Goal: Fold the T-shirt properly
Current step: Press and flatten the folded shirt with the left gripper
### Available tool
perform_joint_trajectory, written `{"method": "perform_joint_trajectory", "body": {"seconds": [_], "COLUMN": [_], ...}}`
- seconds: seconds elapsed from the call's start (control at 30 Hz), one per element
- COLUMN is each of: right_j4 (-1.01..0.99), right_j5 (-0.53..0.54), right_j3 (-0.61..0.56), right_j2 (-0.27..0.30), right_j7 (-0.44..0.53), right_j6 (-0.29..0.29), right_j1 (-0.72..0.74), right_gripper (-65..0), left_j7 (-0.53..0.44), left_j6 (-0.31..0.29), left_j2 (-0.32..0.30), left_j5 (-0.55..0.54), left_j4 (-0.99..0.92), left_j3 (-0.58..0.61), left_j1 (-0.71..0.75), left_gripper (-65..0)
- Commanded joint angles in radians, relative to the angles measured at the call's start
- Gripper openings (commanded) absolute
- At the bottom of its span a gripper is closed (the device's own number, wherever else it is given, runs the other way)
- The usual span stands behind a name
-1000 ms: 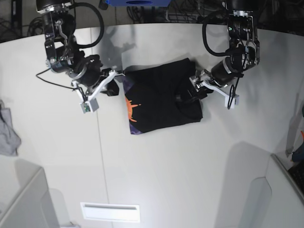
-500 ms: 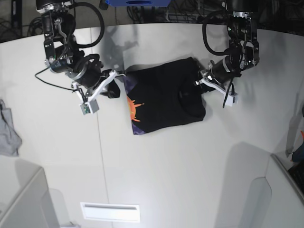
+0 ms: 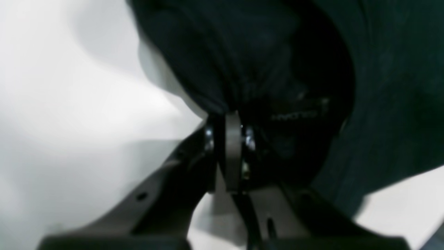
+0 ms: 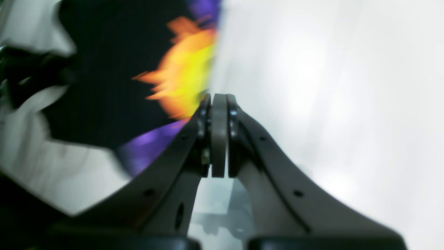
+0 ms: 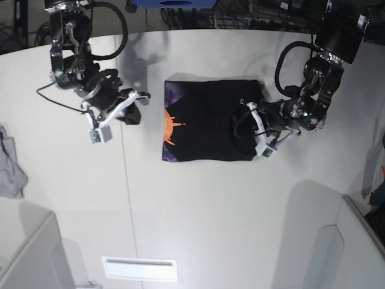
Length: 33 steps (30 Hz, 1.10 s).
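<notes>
The black T-shirt [image 5: 207, 120] lies flat as a folded rectangle in the middle of the white table [image 5: 198, 205], with its purple and orange print [image 5: 170, 126] along the left edge. My left gripper [image 5: 252, 127] is at the shirt's right edge. In the left wrist view it [image 3: 231, 116] is shut, with black cloth [image 3: 270, 62] bunched at its tips. My right gripper [image 5: 137, 103] is left of the shirt, apart from it. In the right wrist view it [image 4: 218, 97] is shut on nothing, with the print [image 4: 180, 86] just beyond.
A small grey cloth [image 5: 9, 165] lies at the table's left edge. A white slotted plate [image 5: 139, 269] sits near the front. A blue object [image 5: 174, 3] is past the far edge. Grey panels stand at the lower left and lower right.
The shirt went from skewed to square. My right gripper stayed shut and drew back to the left. My left arm swung down along the shirt's right edge.
</notes>
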Motion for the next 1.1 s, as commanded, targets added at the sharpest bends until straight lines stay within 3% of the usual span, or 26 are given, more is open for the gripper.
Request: {"method": "perform_joint_trajectory", "body": {"seconds": [0.0,0.17,0.3,0.4,0.6,0.63,0.8,1.07], "right_j4": [0.019,0.014,0.013,0.010,-0.030,-0.047,-0.099,-0.110], "right_j5": [0.011,0.011,0.011,0.008,0.007,0.007,0.007,0.007], "right_j3": [0.018,0.100,0.136,0.166,0.205,0.218,0.228,0.235], "right_j2": [-0.004,-0.006,-0.006,-0.004,-0.004,-0.006,-0.007,-0.029], "right_j7": [0.019,0.019,0.018,0.018,0.018,0.018,0.018,0.019], "right_j6": [0.003,0.003,0.003,0.003,0.003,0.003,0.003,-0.002], "right_j1": [0.009,-0.010,-0.030,-0.040,-0.051,-0.051,-0.051,-0.050], "right_gripper": [-65.0,-65.0,-65.0,-65.0,-65.0,-65.0,-65.0,-65.0], "left_j7": [0.031,0.028,0.011,-0.093,-0.329,-0.358,-0.398,-0.400], "left_j6": [0.003,-0.003,-0.003,-0.003,-0.005,-0.015,-0.178,-0.279], "left_j2": [-0.026,-0.032,-0.029,-0.034,-0.032,-0.029,0.046,0.152], "left_j5": [0.066,0.385,0.537,0.591,0.713,0.735,0.779,0.861], "left_j4": [0.020,0.088,0.086,0.086,0.078,0.075,0.032,-0.006], "left_j3": [0.050,0.280,0.418,0.484,0.502,0.516,0.538,0.532], "left_j1": [-0.024,-0.113,-0.175,-0.210,-0.238,-0.251,-0.304,-0.311], "left_gripper": [-65.0,-65.0,-65.0,-65.0,-65.0,-65.0,-65.0,-65.0]}}
